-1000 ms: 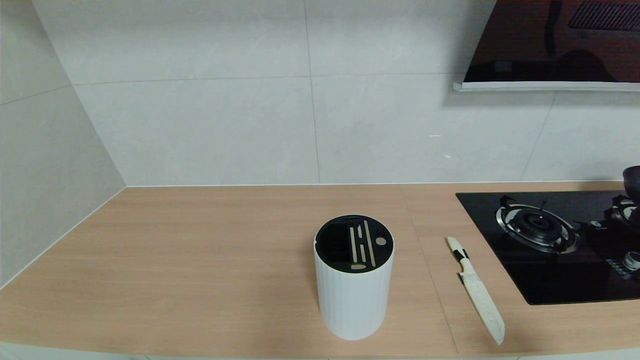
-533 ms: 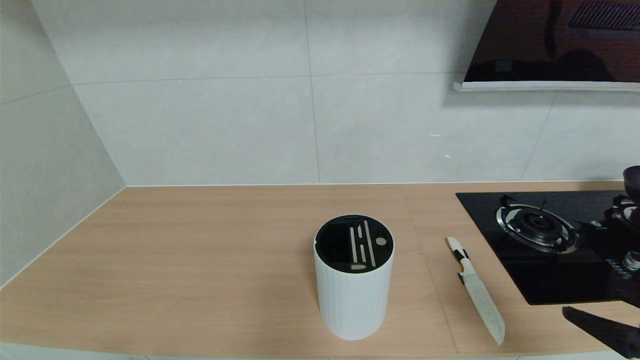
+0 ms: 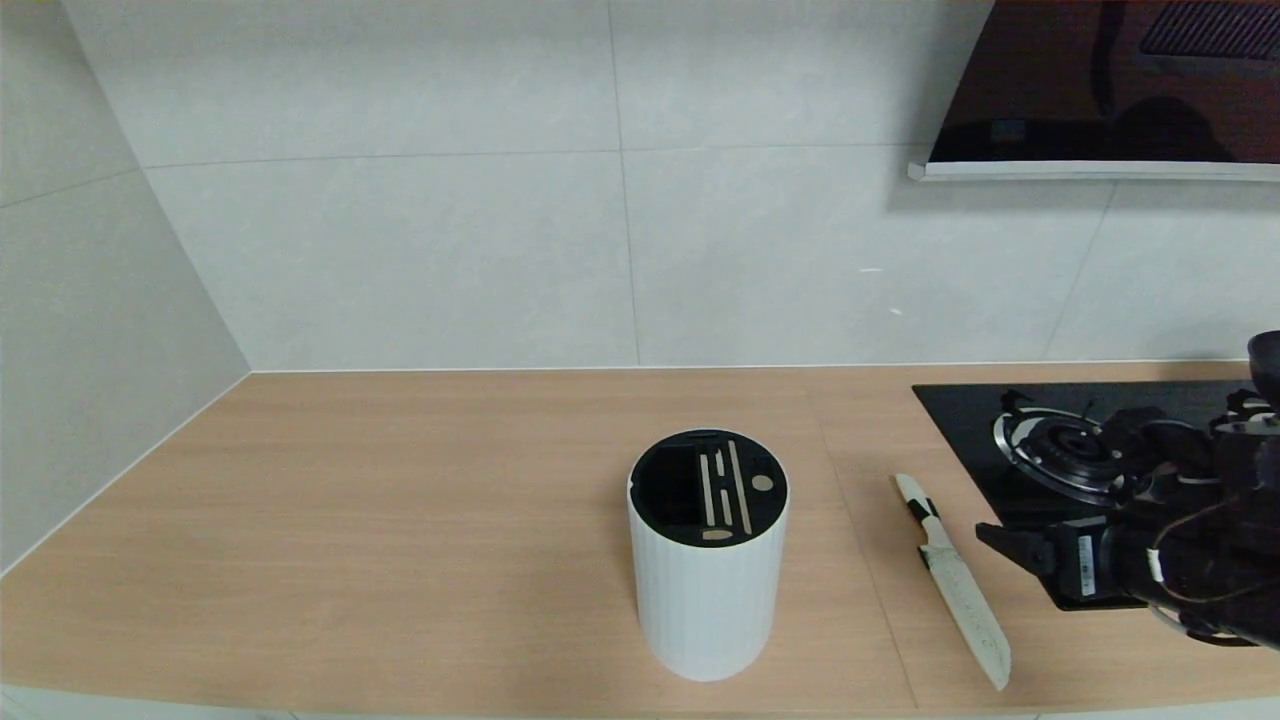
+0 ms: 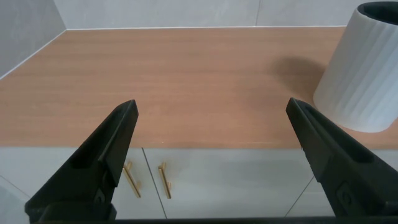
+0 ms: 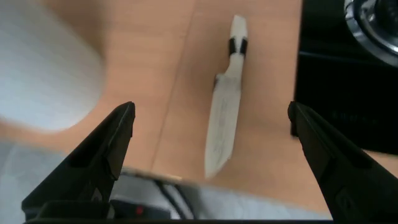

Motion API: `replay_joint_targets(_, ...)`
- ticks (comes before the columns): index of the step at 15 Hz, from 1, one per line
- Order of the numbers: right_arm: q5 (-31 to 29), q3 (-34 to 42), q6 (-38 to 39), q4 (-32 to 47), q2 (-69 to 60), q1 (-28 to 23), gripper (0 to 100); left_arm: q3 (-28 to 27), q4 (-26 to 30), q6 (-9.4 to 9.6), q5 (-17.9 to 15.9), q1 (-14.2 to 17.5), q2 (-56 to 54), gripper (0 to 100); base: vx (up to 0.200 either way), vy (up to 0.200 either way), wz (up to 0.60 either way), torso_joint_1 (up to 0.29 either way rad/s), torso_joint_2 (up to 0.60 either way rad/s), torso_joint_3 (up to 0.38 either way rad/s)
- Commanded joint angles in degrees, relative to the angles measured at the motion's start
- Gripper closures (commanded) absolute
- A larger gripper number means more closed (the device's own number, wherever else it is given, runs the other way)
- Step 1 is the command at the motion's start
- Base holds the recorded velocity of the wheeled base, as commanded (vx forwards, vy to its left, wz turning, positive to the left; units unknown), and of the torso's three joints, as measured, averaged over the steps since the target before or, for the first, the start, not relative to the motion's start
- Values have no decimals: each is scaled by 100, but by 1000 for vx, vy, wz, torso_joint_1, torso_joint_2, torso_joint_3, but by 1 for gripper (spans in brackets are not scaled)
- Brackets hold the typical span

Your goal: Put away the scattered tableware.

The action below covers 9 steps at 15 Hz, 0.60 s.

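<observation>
Guessing the knife is light, stiff and lying flat, so grab the handle. Right gripper and left gripper both gape open.

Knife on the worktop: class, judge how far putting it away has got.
Done: nothing; the white ribbed cylindrical holder stands with empty slots. In hand: the open right pincer hovers above the cream speckled knife, not gripping. Left: grasp it and slot it in.
</observation>
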Motion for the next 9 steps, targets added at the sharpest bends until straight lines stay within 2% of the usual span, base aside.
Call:
replay_joint_targets(1, -122, -256, -5, -420, 1209, 150, 0, 0, -1, 1, 2, 1, 0, 0, 0, 0, 0, 0, 0, 0)
replay_joint_targets(9, -324, -853, -5, -455, 2615, 220, 0, 0, -1, 1, 2, 1, 0, 0, 0, 0, 0, 0, 0, 0)
